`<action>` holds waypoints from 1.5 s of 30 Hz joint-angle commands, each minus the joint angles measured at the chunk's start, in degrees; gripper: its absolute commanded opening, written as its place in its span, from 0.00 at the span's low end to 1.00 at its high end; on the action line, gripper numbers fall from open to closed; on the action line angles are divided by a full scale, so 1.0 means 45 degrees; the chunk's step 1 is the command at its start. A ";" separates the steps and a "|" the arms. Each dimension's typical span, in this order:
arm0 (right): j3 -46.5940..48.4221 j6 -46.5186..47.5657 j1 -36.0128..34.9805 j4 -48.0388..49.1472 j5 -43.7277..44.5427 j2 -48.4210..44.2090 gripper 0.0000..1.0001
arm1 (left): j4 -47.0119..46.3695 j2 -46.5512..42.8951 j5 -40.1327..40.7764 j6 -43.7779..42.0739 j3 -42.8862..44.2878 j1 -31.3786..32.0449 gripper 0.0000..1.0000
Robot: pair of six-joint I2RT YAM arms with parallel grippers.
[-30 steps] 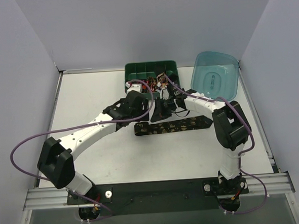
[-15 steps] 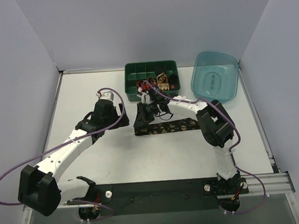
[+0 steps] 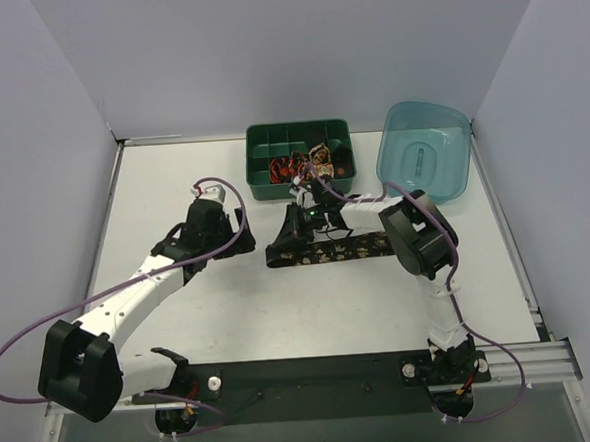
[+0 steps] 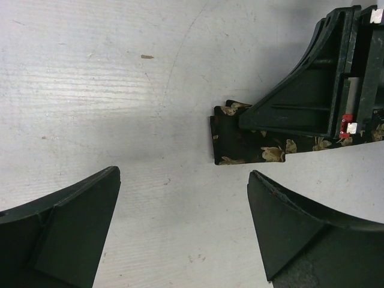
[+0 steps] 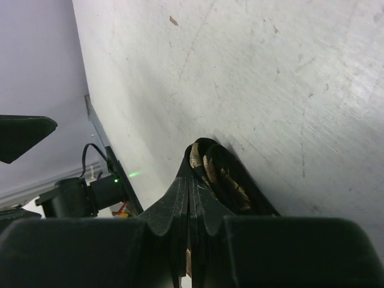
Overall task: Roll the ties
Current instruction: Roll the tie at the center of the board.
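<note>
A long tie (image 3: 342, 247), black with gold motifs, lies flat on the table in front of the tray. My right gripper (image 3: 294, 231) is shut on its left end. In the right wrist view the tie (image 5: 223, 175) curls in a fold just past the closed fingertips of that gripper (image 5: 193, 187). My left gripper (image 3: 241, 230) stands open just left of that end, nothing between its fingers (image 4: 78, 225). The left wrist view shows the tie end (image 4: 240, 144) under the right gripper (image 4: 306, 99). Small rolled ties (image 3: 294, 167) sit in the tray.
The dark green compartment tray (image 3: 270, 139) stands at the back centre. A translucent teal tub (image 3: 426, 153) leans at the back right. Purple cables loop off both arms. White walls close in the left, right and back sides.
My left arm has pulled back from the tray to the left and its jaws have opened wide. My right gripper has slid left along the tie to its left end, staying shut.
</note>
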State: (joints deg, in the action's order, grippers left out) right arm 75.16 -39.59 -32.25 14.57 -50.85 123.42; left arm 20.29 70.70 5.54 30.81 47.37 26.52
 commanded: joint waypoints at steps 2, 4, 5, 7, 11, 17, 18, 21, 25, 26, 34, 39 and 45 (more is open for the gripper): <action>-0.0588 -0.0538 -0.0021 0.1470 -0.0458 0.0250 0.00 | -0.0740 0.0129 -0.0196 -0.0049 0.0019 -0.0093 0.97; -0.0646 -0.0499 -0.0001 0.1489 -0.0341 0.0192 0.00 | -0.0760 0.0130 -0.0177 -0.0049 -0.0020 -0.0093 0.97; -0.0627 -0.0460 -0.0001 0.1470 -0.0302 0.0134 0.00 | -0.0779 0.0130 -0.0157 -0.0030 -0.0020 -0.0093 0.97; -0.0608 -0.0479 0.0038 0.1489 -0.0283 0.0055 0.00 | -0.0799 0.0110 -0.0177 -0.0030 -0.0001 -0.0093 0.97; -0.0394 -0.0537 0.0232 0.1411 -0.0321 -0.0529 0.00 | -0.0877 0.0071 -0.0274 -0.0069 0.0019 -0.0093 0.97; 0.0017 -0.0304 0.0409 0.0670 -0.0165 -0.1720 0.00 | -0.1208 0.0149 -0.0840 -0.0010 -0.0039 -0.0191 0.97; 0.0056 -0.0206 0.0428 0.0456 -0.0126 -0.1877 0.00 | -0.1267 0.0207 -0.0937 0.0009 -0.0097 -0.0210 0.97; -0.0002 -0.0049 0.0526 0.0046 0.0088 -0.2327 0.00 | -0.1365 0.0363 -0.1230 0.0107 -0.0118 -0.0346 0.97; -0.0119 0.0536 0.0643 -0.0834 0.0460 -0.2698 0.00 | -0.1852 0.0481 -0.2457 0.0127 -0.0313 -0.0483 0.97; -0.0177 0.0556 0.0663 -0.0854 0.0441 -0.2738 0.00 | -0.1989 0.0539 -0.2636 0.0204 -0.0352 -0.0542 0.97; -0.1036 0.1727 0.0761 -0.2337 0.1161 -0.3343 0.00 | -0.2807 0.1867 -0.3846 0.0790 -0.0605 -0.1050 0.95; -0.1135 0.2430 0.0643 -0.3138 0.1826 -0.3461 0.00 | -0.4059 0.2843 -0.4998 0.1356 -0.1016 -0.1421 0.95; -0.0920 0.3173 0.0331 -0.4194 0.2901 -0.3520 0.00 | -0.5115 0.4112 -0.5547 0.1747 -0.0997 -0.1539 0.95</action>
State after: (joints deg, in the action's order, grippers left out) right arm 69.95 -28.99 -29.67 0.16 -41.30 111.46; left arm 4.16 86.74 -15.68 36.86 42.44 20.03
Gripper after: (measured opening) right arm 0.024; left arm 0.947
